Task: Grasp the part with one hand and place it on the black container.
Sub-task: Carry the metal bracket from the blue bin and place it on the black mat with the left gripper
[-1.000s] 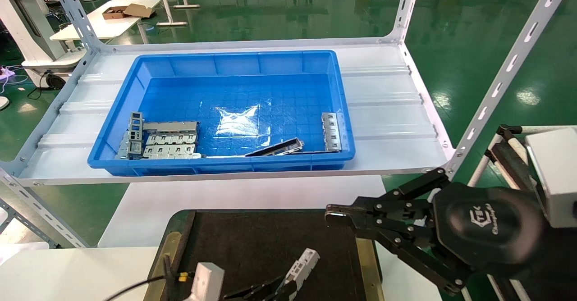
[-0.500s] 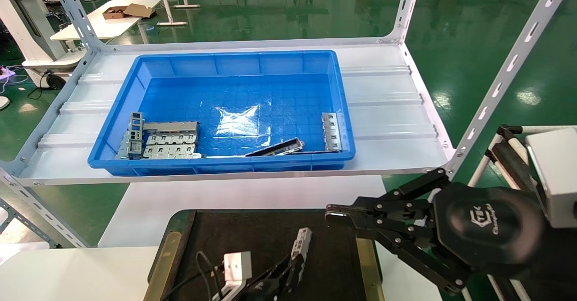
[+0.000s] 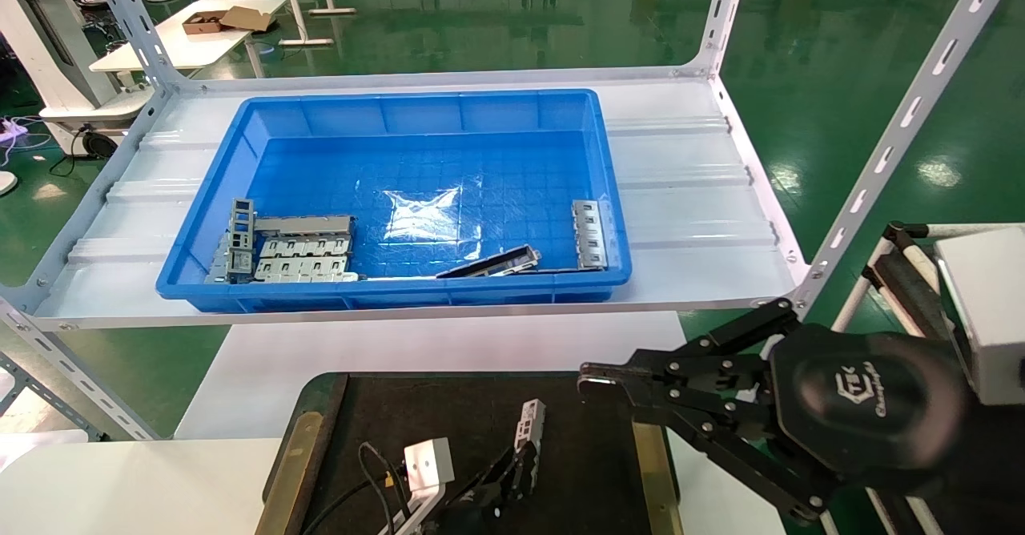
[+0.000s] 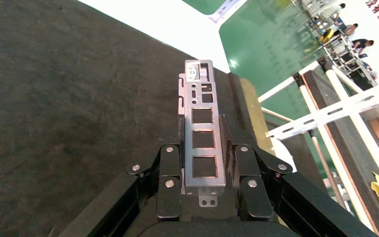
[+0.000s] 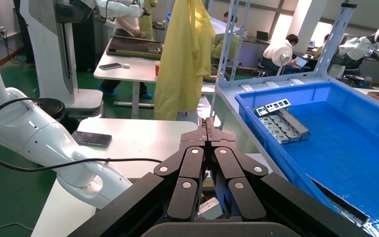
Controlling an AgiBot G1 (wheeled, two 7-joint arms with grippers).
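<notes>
Left gripper point(image 3: 512, 471) advanced, clamping part point(image 3: 529, 432) above black container point(image 3: 432, 415); green floor

Bright overhead light; glare on blue bin point(image 3: 416, 215), perhaps slight blur.

The part point(image 4: 202, 133) is seen as silvery-grey, pierced by a row of square cutouts. The container point(image 3: 448, 415) is matte black with brass-olive edges — the bin point(image 3: 416, 110) bright blue, its floor marked in a grid. The floor point(image 3: 496, 30) is glossy green.
</notes>
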